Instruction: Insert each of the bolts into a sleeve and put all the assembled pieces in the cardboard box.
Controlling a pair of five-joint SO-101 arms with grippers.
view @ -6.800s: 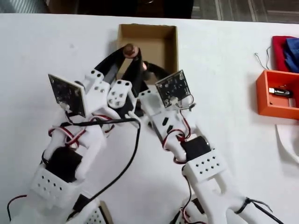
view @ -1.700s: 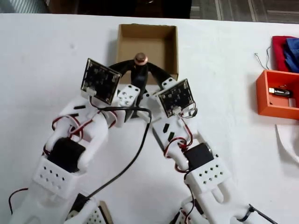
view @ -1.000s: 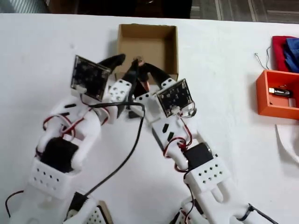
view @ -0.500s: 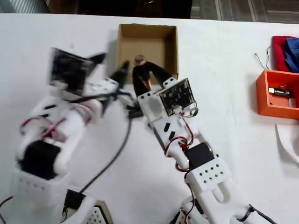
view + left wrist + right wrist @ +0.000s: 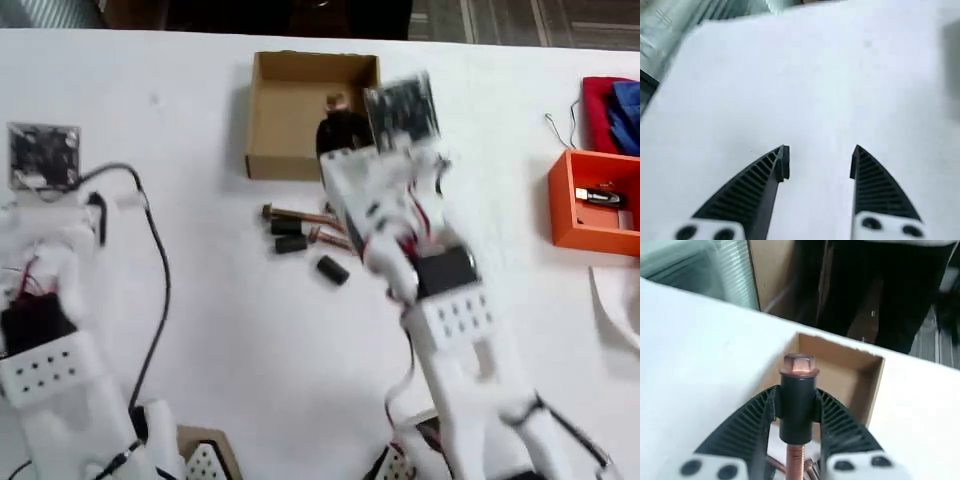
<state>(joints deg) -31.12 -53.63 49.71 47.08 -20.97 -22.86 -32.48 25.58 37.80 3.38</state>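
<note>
My right gripper is shut on a black sleeve with a copper bolt standing upright through it. In the high view that gripper holds the piece over the near right part of the cardboard box. The box lies just beyond the held piece. Three loose bolts and three black sleeves lie on the table in front of the box. My left gripper is open over bare white table, and the left arm sits far left.
An orange tray holding a small dark item stands at the right edge, with red and blue cloth behind it. A black cable trails from the left arm across the table.
The left gripper let go of the bolt-and-sleeve piece and the left arm swung away to the left. The right arm carried the piece forward over the box.
</note>
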